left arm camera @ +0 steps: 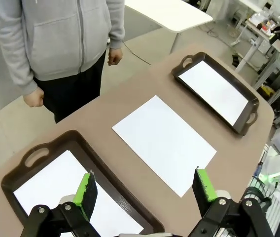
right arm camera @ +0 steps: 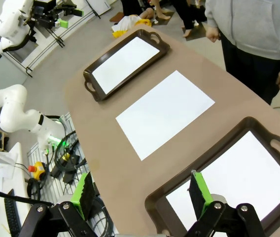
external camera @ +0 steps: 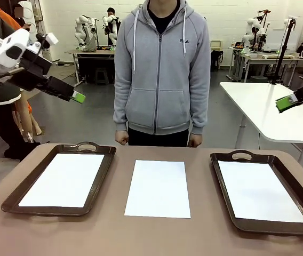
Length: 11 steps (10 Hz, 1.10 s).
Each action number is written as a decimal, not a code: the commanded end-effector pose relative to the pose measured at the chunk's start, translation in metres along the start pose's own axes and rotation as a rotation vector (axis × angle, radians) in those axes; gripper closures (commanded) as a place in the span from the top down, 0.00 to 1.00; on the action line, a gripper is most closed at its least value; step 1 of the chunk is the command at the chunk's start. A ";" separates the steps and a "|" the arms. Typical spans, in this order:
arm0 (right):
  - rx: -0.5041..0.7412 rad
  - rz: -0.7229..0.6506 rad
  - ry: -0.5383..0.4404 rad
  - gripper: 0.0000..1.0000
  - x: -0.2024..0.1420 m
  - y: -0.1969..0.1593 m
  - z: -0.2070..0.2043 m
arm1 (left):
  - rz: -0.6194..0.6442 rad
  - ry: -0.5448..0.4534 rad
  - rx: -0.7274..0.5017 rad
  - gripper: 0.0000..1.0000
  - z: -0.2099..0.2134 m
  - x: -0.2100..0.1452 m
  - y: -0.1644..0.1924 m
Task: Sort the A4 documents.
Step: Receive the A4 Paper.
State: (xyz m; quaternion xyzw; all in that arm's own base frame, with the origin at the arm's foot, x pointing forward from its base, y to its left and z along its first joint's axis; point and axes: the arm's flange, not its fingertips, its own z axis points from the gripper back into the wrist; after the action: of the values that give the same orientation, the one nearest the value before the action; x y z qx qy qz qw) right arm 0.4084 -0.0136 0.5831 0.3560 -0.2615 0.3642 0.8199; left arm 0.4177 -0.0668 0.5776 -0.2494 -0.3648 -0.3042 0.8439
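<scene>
Three white A4 documents lie on the brown table. One sheet (external camera: 158,188) rests bare in the middle, also seen as the middle sheet (left arm camera: 163,142) and the middle sheet (right arm camera: 164,113) from the wrists. Another sheet (external camera: 64,179) lies in the left tray (external camera: 87,146), and a third sheet (external camera: 258,190) in the right tray (external camera: 242,156). My left gripper (external camera: 77,96) hangs high over the table's left side, open (left arm camera: 145,182), holding nothing. My right gripper (external camera: 285,103) hovers high at the right, open (right arm camera: 141,190) and holding nothing.
A person in a grey hoodie (external camera: 161,69) stands at the far edge, fists (external camera: 121,138) hanging just beyond the table. A white table (external camera: 279,106) stands behind on the right. Bare tabletop runs between the trays and the middle sheet.
</scene>
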 end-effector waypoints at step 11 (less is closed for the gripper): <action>0.001 -0.002 -0.009 1.00 0.000 0.000 -0.002 | -0.055 0.028 -0.013 1.00 -0.002 -0.010 0.004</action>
State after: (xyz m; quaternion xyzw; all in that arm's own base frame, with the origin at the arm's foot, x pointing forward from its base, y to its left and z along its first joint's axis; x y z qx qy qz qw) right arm 0.4083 -0.0136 0.5831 0.3560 -0.2615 0.3642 0.8199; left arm 0.4190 -0.0630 0.5675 -0.2432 -0.3556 -0.3210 0.8434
